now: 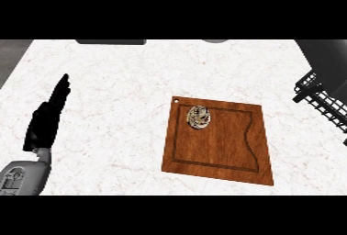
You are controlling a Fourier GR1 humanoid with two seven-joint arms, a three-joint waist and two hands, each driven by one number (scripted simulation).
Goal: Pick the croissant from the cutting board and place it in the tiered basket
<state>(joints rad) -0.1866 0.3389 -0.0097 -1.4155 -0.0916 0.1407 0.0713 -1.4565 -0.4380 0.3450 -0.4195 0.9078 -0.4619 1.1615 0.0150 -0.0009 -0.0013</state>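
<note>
Fingers (62, 87) straight on left hand (45, 121), croissant (198, 117) on cutting board (224, 153), black wire, likely tiered basket (320, 98), cropped right

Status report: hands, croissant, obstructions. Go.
Left hand open, resting left; right hand unseen. Small pale croissant on brown wooden cutting board, untouched. Black wire basket at right; only white marble counter between.

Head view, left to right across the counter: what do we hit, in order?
In order: left hand, open and resting → cutting board, with the croissant on its far-left part → tiered basket at the right edge.
</note>
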